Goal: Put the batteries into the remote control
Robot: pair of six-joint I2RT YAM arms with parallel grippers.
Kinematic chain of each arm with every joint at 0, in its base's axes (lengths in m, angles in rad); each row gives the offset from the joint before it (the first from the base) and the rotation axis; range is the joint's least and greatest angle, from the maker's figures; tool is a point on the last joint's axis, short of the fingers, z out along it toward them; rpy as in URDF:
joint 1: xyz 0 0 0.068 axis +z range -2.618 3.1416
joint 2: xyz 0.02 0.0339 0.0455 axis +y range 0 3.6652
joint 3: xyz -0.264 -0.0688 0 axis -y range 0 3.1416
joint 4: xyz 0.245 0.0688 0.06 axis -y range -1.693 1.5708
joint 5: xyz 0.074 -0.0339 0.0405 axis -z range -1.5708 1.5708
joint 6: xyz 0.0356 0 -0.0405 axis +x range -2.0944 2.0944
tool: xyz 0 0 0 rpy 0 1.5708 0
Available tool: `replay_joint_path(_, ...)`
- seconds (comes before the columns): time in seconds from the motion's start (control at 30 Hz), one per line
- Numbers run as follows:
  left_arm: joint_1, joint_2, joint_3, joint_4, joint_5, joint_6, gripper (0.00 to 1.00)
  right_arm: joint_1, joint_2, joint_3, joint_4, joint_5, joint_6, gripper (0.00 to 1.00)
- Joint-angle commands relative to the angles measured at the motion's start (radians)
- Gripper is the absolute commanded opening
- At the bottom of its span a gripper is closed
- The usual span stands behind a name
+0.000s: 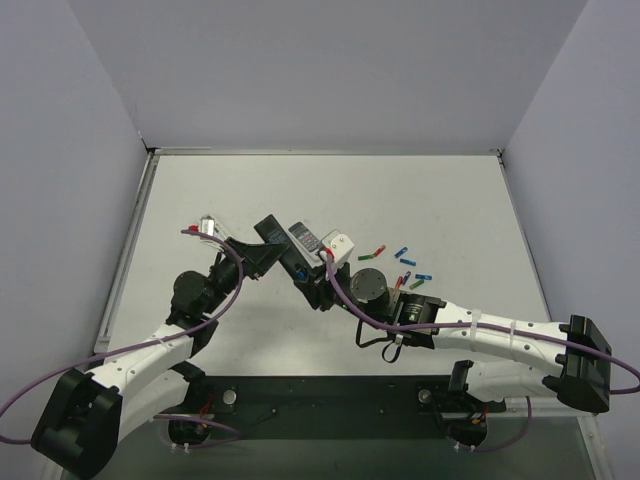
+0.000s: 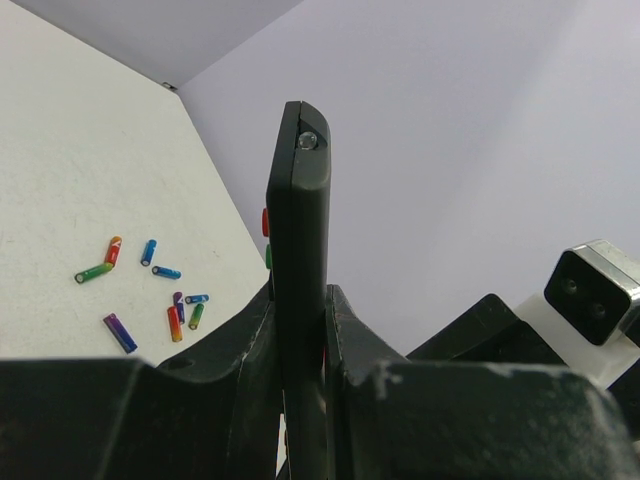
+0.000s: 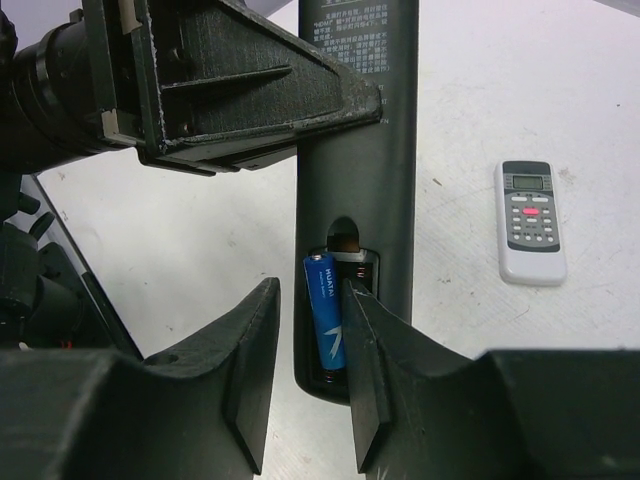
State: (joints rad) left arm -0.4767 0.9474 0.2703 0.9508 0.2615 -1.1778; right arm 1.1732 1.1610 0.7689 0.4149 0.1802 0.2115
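My left gripper (image 2: 300, 330) is shut on the long black remote control (image 2: 298, 250) and holds it edge-on above the table. From the right wrist, the remote control (image 3: 360, 150) shows its back with the battery bay open. A blue battery (image 3: 327, 310) lies in the bay's left slot; the right slot is mostly hidden by my right gripper's fingertip. My right gripper (image 3: 310, 285) hovers over the bay with jaws apart, the right fingertip beside the battery, nothing gripped. From above, both grippers, left (image 1: 280, 248) and right (image 1: 310, 280), meet at the remote control (image 1: 300, 240).
Several loose batteries (image 1: 400, 265) in green, red, blue and purple lie scattered on the white table right of the grippers, also seen as a cluster of batteries (image 2: 150, 290) from the left wrist. A white remote (image 3: 531, 220) lies flat on the table beyond the black one.
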Motion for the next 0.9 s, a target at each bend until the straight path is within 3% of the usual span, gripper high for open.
replay_joint_path(0.0, -0.003, -0.01, 0.0, 0.118, 0.036, -0.055, 0.0, -0.018, -0.026, 0.029, -0.033, 0.091, -0.006, 0.29)
replay_joint_path(0.23, -0.003, -0.007, -0.005, 0.126, 0.036, -0.06, 0.0, -0.018, -0.035, 0.041, -0.05, 0.094, -0.012, 0.36)
replay_joint_path(0.6, -0.003, 0.011, 0.0, 0.135, 0.073, -0.057, 0.0, -0.023, -0.08, 0.124, -0.184, 0.039, -0.086, 0.37)
replay_joint_path(0.87, -0.002, 0.053, 0.053, 0.106, 0.18, -0.046, 0.0, -0.086, -0.155, 0.194, -0.395, -0.235, -0.314, 0.38)
